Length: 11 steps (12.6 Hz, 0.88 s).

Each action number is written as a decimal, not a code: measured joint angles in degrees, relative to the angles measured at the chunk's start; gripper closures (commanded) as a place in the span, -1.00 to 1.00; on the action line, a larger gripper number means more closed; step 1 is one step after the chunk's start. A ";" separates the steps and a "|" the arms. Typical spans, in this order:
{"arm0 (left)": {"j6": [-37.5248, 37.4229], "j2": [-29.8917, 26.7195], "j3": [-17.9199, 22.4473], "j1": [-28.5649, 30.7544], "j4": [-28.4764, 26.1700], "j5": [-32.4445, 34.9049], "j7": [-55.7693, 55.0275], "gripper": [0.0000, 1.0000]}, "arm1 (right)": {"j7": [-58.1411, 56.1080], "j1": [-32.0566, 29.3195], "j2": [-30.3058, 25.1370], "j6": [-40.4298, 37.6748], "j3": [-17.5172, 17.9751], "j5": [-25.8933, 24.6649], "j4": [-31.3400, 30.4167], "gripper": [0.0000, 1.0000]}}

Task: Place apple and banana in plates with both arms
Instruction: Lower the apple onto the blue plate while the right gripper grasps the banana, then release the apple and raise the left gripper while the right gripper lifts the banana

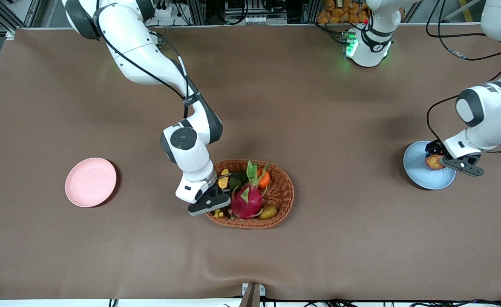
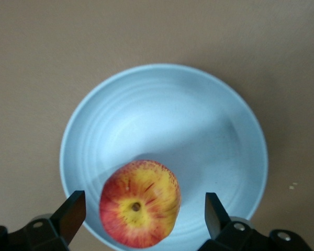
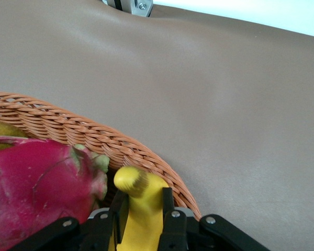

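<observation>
Two plates (image 1: 90,182) sit well apart on the brown table (image 1: 318,238).

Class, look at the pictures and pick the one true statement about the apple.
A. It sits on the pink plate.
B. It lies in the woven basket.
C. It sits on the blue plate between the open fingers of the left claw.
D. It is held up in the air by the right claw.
C: the apple rests on the blue plate, and the left claw stands open around it without touching.

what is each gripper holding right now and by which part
The right gripper pinches the banana just below its tip, inside the basket. The left gripper holds nothing: its fingers stand apart from the apple on the blue plate.
</observation>
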 measured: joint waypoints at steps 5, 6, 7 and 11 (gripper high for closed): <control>-14.08 -1.09 -3.70 -0.26 13.29 -0.24 -0.68 -1.00 | 0.00 -0.01 -2.25 -3.06 -0.31 -0.03 0.43 1.00; -16.27 -1.15 -4.52 -0.29 15.59 -0.29 -0.88 -1.00 | 0.00 -0.01 -2.47 -3.39 -0.31 -0.03 0.43 1.00; -18.37 -1.18 -5.20 -0.31 18.09 -0.33 -1.10 -1.00 | 0.00 0.00 -2.49 -3.48 -0.30 -0.03 0.43 1.00; -22.97 -1.22 -6.23 -0.76 24.91 -0.63 -1.99 -1.00 | 0.00 -0.05 -2.52 -3.48 -0.39 -0.08 0.43 1.00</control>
